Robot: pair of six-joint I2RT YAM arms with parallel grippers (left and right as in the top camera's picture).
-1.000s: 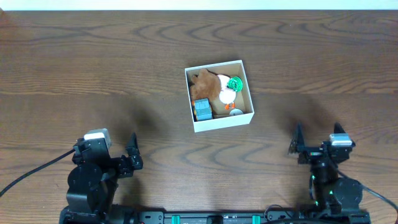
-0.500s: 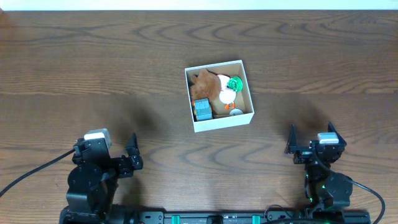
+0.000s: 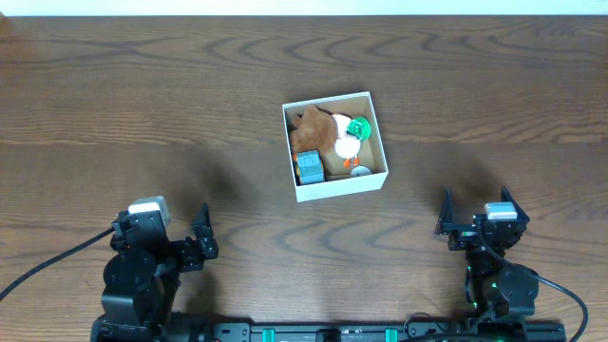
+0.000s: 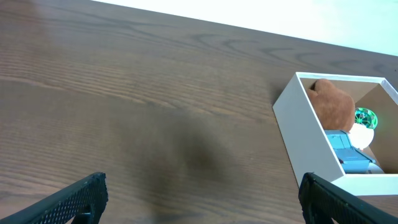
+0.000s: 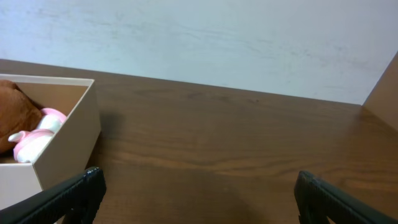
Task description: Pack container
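The container (image 3: 339,187) is a white-walled square box with a tan inside, at the table's middle. It holds a brown plush toy (image 3: 310,133), a white duck toy with a green part (image 3: 349,139) and a blue block (image 3: 310,167). It also shows in the left wrist view (image 4: 306,127) and the right wrist view (image 5: 68,140). My left gripper (image 3: 202,233) is open and empty at the near left. My right gripper (image 3: 476,217) is open and empty at the near right. Both are well apart from the container.
The dark wooden table (image 3: 142,104) stretches around the box. A pale wall (image 5: 217,37) rises beyond the far table edge. Both arm bases stand at the near edge.
My right gripper has moved down a little and turned slightly, then stopped. The left arm and the container have not moved.
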